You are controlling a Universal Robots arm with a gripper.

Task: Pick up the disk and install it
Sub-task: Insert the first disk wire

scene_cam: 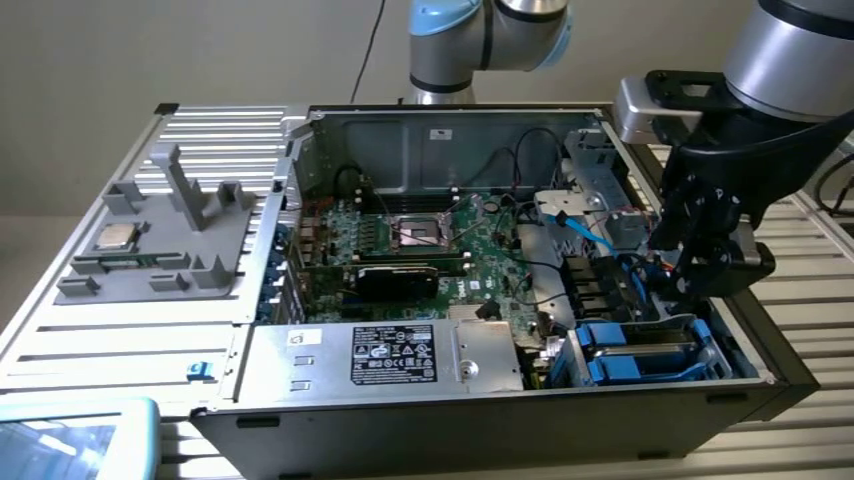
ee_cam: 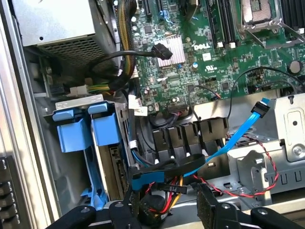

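The disk (scene_cam: 638, 352) stands on edge in the drive bay at the front corner of the open computer case, on the exterior view's right. Its bright blue frame and a strip of grey metal show; its label is hidden. In the wrist view the blue frame (ee_cam: 88, 125) rises from the bay beside the power supply. My gripper (scene_cam: 703, 283) hangs a little above and behind the bay. It is open (ee_cam: 169, 210), its black fingers (ee_cam: 209, 206) astride a bundle of cables, and it grips nothing.
A light blue data cable (ee_cam: 238, 136) and red, yellow and black wires (ee_cam: 224, 188) run under the fingers. The green motherboard (scene_cam: 427, 250) fills the case's middle. The silver power supply (scene_cam: 387, 355) sits at the front. A grey tray (scene_cam: 147, 250) holding a processor chip (scene_cam: 114, 238) lies outside, on the exterior view's left.
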